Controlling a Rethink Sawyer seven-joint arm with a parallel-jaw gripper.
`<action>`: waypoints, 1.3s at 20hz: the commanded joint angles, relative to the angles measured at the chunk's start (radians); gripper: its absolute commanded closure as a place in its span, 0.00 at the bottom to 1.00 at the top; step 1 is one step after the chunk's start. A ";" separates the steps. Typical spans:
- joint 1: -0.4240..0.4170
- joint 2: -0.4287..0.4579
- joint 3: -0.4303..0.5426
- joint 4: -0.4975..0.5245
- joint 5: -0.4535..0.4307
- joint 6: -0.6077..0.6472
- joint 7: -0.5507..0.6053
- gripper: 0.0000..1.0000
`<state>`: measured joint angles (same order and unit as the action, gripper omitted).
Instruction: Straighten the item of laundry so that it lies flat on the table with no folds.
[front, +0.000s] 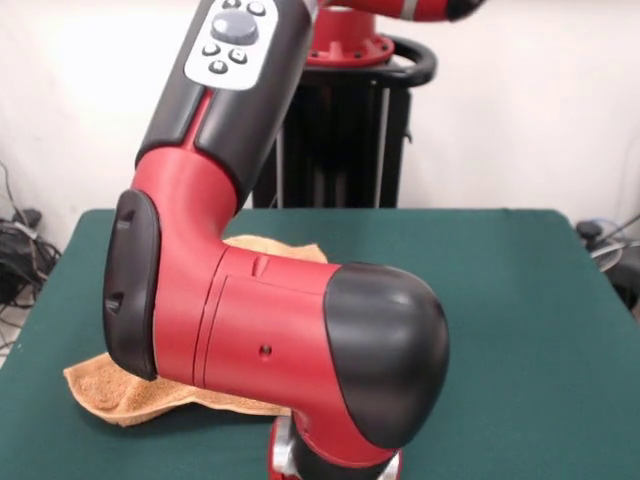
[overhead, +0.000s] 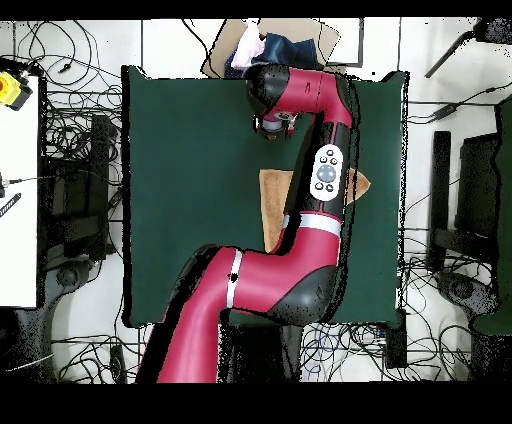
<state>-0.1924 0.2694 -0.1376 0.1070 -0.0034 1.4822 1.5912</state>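
Note:
The orange-tan towel (front: 125, 390) lies on the green table (front: 520, 300), mostly hidden behind my arm in the front view; one crumpled edge shows at the left and another part (front: 285, 248) behind the arm. In the overhead view the towel (overhead: 271, 200) shows on both sides of the arm, with a corner (overhead: 360, 185) at the right. It looks rumpled, not flat. My gripper (overhead: 272, 127) hangs under the wrist past the towel, over the bare table (overhead: 180, 180). It is cut off at the bottom edge of the front view.
My bent arm (front: 300, 330) fills the middle of the front view and crosses the towel. The pedestal (front: 340, 130) stands at the table's far side. A cardboard piece with cloth (overhead: 270, 45) lies beyond the table's edge. Cables (overhead: 70, 150) surround the table.

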 joint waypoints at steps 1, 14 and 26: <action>0.007 0.011 -0.006 0.061 0.028 0.234 0.112 0.00; 0.012 -0.125 -0.001 0.134 -0.001 0.397 0.059 0.00; 0.015 0.007 -0.028 0.085 -0.093 0.280 0.125 0.00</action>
<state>-0.1923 0.1675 -0.1490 0.0986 -0.0285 1.8699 1.5912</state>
